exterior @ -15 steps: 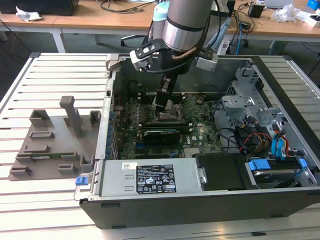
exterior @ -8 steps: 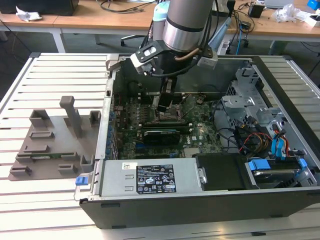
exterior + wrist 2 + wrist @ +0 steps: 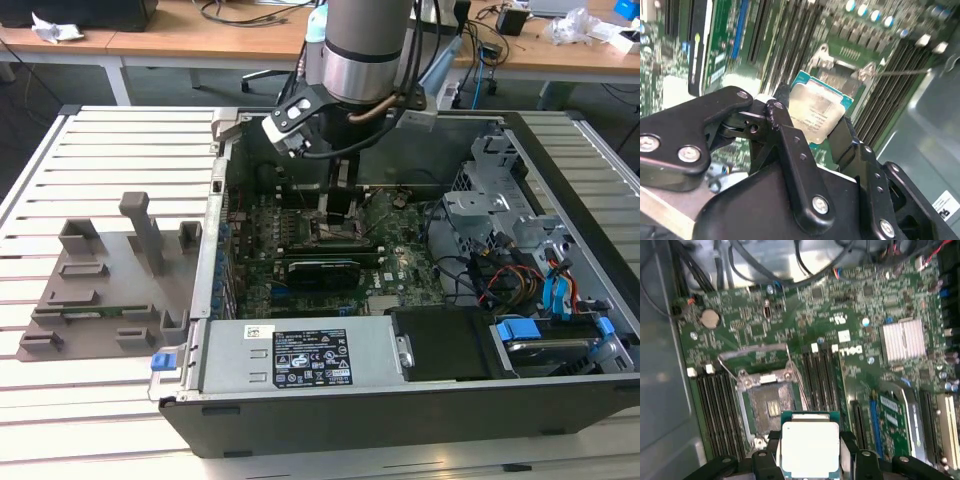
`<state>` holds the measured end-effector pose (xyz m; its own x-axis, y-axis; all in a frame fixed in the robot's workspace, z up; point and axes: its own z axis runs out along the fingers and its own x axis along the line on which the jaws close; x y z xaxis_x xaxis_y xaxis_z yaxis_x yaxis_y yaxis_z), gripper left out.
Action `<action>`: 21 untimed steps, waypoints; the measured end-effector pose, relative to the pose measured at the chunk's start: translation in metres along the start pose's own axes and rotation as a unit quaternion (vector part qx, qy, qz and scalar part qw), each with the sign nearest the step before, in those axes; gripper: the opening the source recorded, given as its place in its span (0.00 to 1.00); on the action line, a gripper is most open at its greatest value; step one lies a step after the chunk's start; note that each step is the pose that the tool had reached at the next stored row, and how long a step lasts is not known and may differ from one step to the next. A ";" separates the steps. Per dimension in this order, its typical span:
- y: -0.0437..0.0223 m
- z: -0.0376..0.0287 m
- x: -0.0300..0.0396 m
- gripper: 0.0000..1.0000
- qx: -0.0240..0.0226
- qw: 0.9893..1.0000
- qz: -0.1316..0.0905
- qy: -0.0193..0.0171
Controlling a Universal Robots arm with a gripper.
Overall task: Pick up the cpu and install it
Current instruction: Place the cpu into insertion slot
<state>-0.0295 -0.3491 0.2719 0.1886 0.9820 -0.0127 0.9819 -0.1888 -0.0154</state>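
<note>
Clamping the cpu (image 3: 810,442) flat by two opposite edges, the gripper (image 3: 810,454) hangs low over the motherboard (image 3: 855,365), with the open socket (image 3: 771,407) lying just beside it rather than squarely beneath.

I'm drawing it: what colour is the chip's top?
The cpu is silvery-white on top with a green rim; best in the first wrist view.

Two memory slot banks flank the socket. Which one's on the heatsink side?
The bank between the empty socket and the silver heatsink; the other bank runs along the grey case wall.
</note>
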 end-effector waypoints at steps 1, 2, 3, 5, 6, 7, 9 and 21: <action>-0.0002 0.0002 0.0000 0.55 -0.006 1.000 0.000 0.001; -0.0002 0.0002 0.0000 0.55 -0.007 1.000 0.000 0.001; -0.0002 0.0000 0.0000 0.55 -0.007 1.000 0.000 0.001; -0.0002 0.0000 0.0000 0.55 -0.009 1.000 0.000 0.002; -0.0002 0.0000 0.0000 0.55 -0.009 1.000 0.000 0.002; -0.0003 0.0000 0.0000 0.55 -0.009 1.000 0.000 0.003; -0.0003 0.0000 0.0001 0.55 -0.007 1.000 0.000 0.012; -0.0002 0.0006 0.0002 0.55 -0.006 1.000 -0.002 0.017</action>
<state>-0.0297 -0.3489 0.2713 0.1848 0.9825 0.0219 0.9828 -0.1847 -0.0038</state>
